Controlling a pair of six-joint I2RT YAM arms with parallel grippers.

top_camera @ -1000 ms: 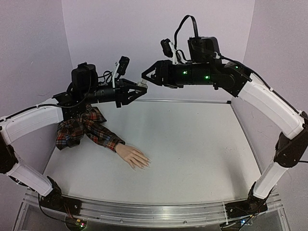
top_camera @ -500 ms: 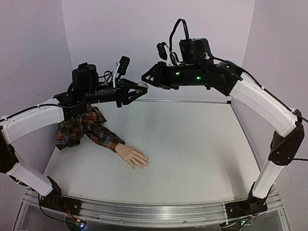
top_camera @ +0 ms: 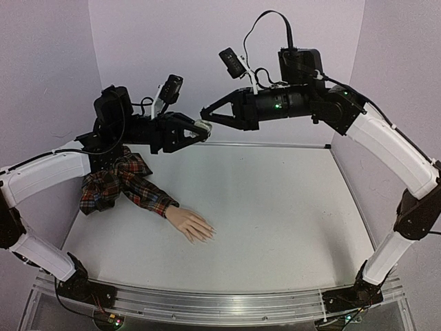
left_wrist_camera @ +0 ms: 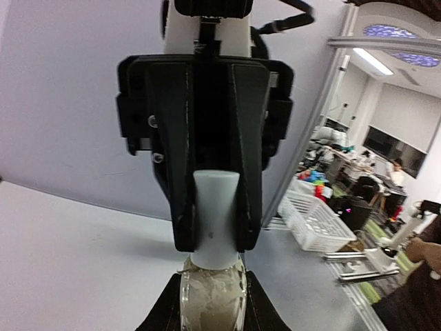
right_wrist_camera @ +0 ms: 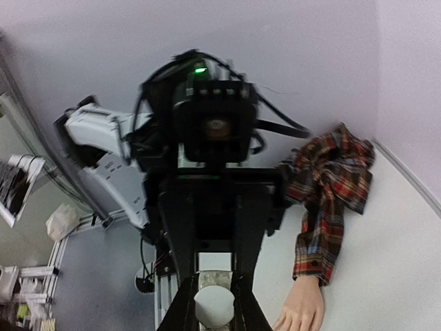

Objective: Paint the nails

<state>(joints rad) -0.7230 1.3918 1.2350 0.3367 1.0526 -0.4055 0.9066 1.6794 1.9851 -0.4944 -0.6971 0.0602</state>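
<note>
Closest to the arm bases, in the lower left of the overhead view, the hand (top_camera: pixel 189 224) lies flat on the white table (top_camera: pixel 289 221), fingers pointing toward the lower right. The nails (top_camera: pixel 208 234) are at those fingertips, too small to make out, with nothing touching them. A plaid sleeve (top_camera: pixel 127 183) runs from the wrist toward the left edge and bunches up there.

Well above the table, near the back wall (top_camera: pixel 207 41) in the upper middle, the two arms meet tip to tip. The left gripper (top_camera: pixel 198 131) pinches a small bottle (left_wrist_camera: pixel 211 303) by its glass body. The right gripper (top_camera: pixel 205 114) comes in from the right, its jaws pressed on the bottle's white cap (left_wrist_camera: pixel 216 221). Both are well apart from the hand.
</note>
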